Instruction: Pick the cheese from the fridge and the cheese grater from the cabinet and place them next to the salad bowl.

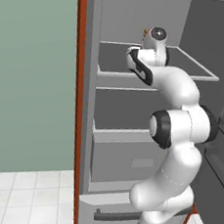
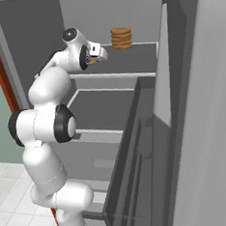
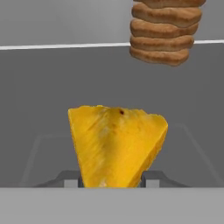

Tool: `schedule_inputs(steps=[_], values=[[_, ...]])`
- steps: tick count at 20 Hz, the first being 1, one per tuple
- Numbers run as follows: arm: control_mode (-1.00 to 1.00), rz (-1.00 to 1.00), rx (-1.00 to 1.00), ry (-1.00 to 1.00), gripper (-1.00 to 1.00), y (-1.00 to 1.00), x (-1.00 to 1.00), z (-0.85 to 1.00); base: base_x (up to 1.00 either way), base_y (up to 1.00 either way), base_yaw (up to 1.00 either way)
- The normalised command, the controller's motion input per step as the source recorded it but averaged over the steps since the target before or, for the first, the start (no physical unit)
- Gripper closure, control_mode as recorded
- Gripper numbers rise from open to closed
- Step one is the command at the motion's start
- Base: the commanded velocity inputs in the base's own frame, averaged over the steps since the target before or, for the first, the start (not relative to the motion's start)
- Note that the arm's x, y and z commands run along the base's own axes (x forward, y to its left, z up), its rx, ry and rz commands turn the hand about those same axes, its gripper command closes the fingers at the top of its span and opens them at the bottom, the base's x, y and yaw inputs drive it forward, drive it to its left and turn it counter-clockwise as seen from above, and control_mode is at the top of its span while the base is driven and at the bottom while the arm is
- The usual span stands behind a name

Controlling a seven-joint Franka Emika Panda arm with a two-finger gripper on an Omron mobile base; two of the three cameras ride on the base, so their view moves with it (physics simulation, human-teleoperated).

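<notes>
One wedge, your gripper clamped on cheese over upper fridge shelf; narrow end down between jaws, discs beyond. Pull straight back toward you.

The cheese sits between the fingers on the fridge shelf; the stack of discs lies beyond them, to the right

A kitchen. A tall grey open fridge with wire-edged shelves stands on white floor tiles. Far inside sits a brown stack of round discs.
</notes>
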Motion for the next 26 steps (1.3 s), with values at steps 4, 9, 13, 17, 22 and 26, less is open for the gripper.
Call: schedule_inputs(steps=[4,9,13,17,22,26], values=[[-1.0,0.24,0.0,-0.08,1.0,-0.24,-0.18,0.06,0.0,0.0,0.0],[-1.0,0.08,-0.01,-0.03,1.0,0.0,-0.39,0.18,0.0,0.0,0.0],[-1.0,-0.01,0.0,-0.09,1.0,0.0,-0.83,0.24,0.0,0.0,0.0],[-1.0,-0.06,0.0,-0.12,1.0,0.0,-0.97,0.16,0.0,0.0,0.0],[-1.0,-0.14,0.0,0.02,1.0,0.01,-0.97,0.11,0.0,0.0,0.0],[-1.0,-0.18,0.0,0.1,1.0,0.03,-0.88,0.26,0.0,0.0,0.0]])
